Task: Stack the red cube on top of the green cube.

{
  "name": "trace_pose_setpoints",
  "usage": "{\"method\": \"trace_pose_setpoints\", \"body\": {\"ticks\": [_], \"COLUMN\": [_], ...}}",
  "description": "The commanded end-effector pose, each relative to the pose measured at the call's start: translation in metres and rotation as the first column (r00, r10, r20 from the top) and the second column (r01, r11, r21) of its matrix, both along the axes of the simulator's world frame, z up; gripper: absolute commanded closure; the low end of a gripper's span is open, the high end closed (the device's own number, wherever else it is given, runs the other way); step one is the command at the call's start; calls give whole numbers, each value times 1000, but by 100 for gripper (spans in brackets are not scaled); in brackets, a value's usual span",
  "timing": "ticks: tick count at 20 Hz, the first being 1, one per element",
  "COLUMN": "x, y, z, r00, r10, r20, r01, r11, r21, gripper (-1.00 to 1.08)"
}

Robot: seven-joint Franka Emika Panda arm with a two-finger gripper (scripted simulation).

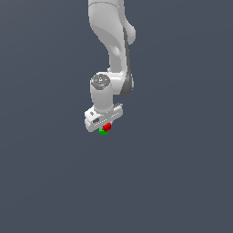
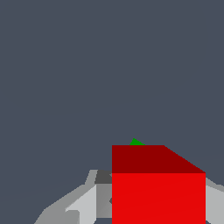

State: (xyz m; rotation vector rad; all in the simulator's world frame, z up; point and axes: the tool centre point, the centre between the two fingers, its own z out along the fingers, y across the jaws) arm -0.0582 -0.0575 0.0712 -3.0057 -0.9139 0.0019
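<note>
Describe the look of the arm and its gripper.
The arm is glossy white with rounded, tube-like segments and dark grey bands at the joints. A grey disc caps the wrist joint. The gripper is a flat white block with small dark details. No cables or readable markings show.

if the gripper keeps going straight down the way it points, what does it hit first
Probably the green cube: it lies just under the red cube sitting at the gripper, so red would touch green first. The gap between them is unclear.
</note>
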Motion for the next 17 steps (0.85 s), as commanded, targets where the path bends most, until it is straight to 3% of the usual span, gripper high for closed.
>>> {"method": "trace_pose_setpoints", "body": {"ticks": [1, 7, 8, 17], "x": [-3, -3, -3, -3], "y": [-12, -19, -19, -19], "z": [-5, -9, -9, -9], "r00": [1000, 1000, 1000, 1000], "r10": [2, 2, 2, 2], "r20": [2, 2, 2, 2], "r01": [-2, -2, -2, -2], "r11": [1000, 1000, 1000, 1000], "r21": [0, 0, 0, 0], "gripper": [108, 108, -92, -92]}}
